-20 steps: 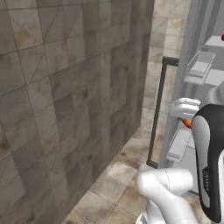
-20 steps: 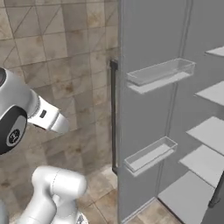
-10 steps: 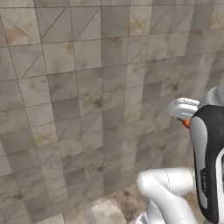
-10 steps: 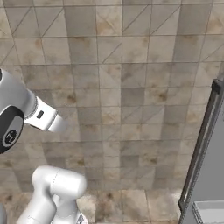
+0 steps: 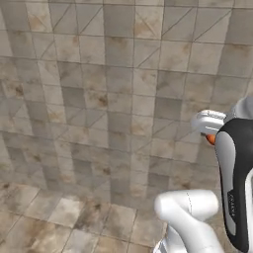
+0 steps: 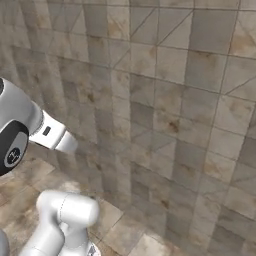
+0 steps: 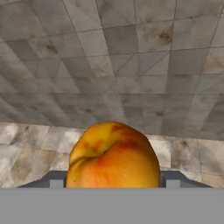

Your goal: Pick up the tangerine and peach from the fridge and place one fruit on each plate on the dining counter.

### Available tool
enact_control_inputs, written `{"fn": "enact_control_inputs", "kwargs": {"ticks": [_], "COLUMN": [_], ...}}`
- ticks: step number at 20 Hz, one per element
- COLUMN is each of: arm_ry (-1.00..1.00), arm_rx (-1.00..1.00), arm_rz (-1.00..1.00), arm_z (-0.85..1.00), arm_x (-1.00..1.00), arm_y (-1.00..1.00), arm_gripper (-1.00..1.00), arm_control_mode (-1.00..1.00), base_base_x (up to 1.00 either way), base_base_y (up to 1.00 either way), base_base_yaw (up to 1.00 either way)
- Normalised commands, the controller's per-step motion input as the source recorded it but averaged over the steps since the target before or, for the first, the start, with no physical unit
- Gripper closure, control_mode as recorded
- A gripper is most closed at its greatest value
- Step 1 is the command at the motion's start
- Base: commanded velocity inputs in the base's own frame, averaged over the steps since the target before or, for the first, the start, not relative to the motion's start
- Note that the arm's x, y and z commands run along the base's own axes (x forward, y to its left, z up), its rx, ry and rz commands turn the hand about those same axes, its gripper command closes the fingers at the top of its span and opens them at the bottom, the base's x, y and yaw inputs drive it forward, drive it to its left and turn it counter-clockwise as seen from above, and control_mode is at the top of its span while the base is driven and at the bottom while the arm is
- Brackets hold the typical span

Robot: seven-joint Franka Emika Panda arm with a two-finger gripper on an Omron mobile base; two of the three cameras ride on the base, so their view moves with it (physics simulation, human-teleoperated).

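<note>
The peach (image 7: 113, 157), red-orange with a yellow blush, sits large in the middle of the hand view, and my gripper (image 7: 113, 183) is shut on it, with a dark finger at each side. In the left base view a small orange sliver of the peach (image 5: 211, 140) peeks out under the white hand (image 5: 210, 121), beside the dark forearm at the right edge. The tangerine, the fridge, the plates and the dining counter are out of view.
A grey-brown tiled wall (image 5: 123, 99) stands straight ahead across both base views. Mottled floor tiles (image 5: 59, 212) run along its foot. My arm's white links rise at the lower left of the right base view (image 6: 50, 136).
The whole picture has swung: the fridge door, handle and shelves slid out of both base views, leaving the tiled wall. The peach stays in the gripper.
</note>
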Motion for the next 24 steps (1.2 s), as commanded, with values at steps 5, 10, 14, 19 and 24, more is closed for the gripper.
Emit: {"fn": "enact_control_inputs", "kwargs": {"ticks": [5, 10, 14, 19, 24], "arm_ry": [0.00, 0.00, 0.00, 0.00, 0.00], "arm_rx": [0.00, 0.00, 0.00, 0.00, 0.00], "arm_rz": [0.00, 0.00, 0.00, 0.00, 0.00], "arm_z": [0.00, 0.00, 0.00, 0.00, 0.00], "arm_x": [0.00, 0.00, 0.00, 0.00, 0.00], "arm_y": [0.00, 0.00, 0.00, 0.00, 0.00], "arm_gripper": [1.00, 1.00, 1.00, 1.00, 1.00], "arm_control_mode": [1.00, 1.00, 1.00, 1.00, 1.00], "base_base_x": [0.00, 0.13, 0.78, 1.00, 1.00], "base_base_y": [0.00, 0.00, -0.10, -0.09, -0.10], "base_base_yaw": [1.00, 1.00, 0.90, 0.48, 0.30]}}
